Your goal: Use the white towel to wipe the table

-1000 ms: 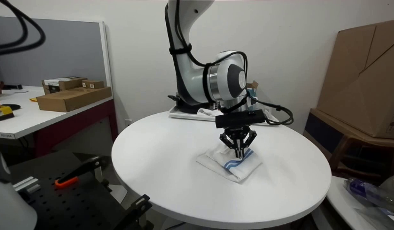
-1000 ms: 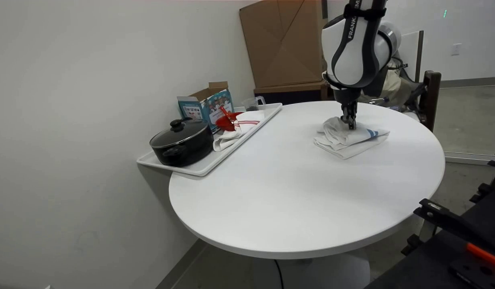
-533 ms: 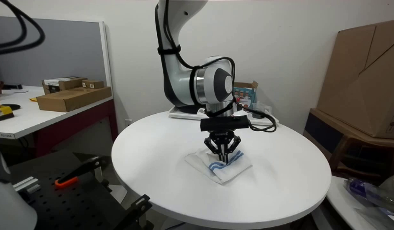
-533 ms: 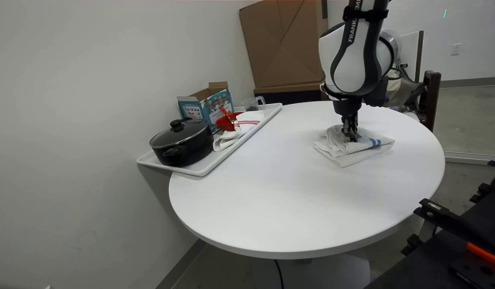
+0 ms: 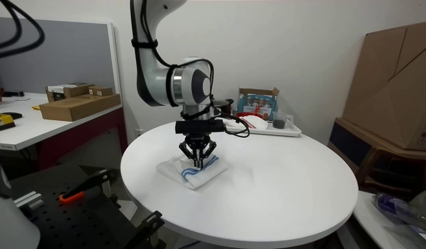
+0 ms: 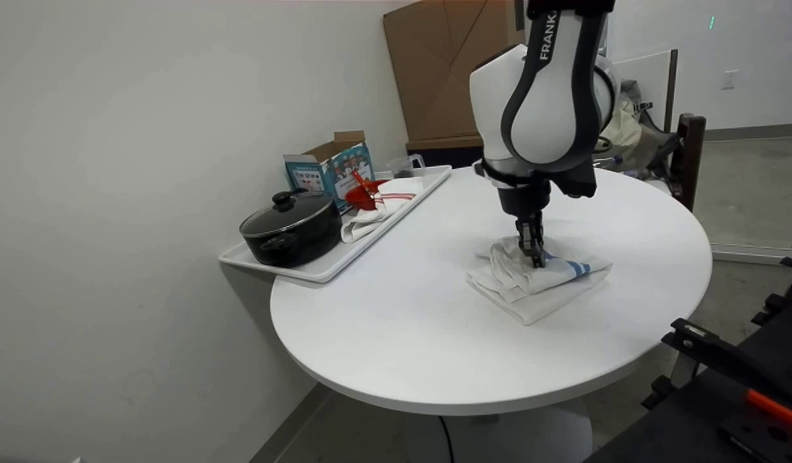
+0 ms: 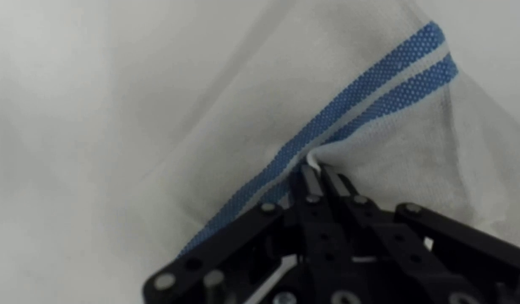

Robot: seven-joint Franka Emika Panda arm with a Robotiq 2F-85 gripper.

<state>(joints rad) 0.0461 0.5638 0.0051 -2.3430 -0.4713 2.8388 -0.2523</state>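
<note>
Pinching a fold of the white towel (image 5: 196, 179), the gripper (image 5: 198, 167) is dragging it over the worktop (image 5: 271, 186), from near the middle toward the left edge in an exterior view, so the wiping is probably advancing.

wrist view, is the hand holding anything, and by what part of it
The towel: the hand pinches a small fold right at the blue stripes.
</note>
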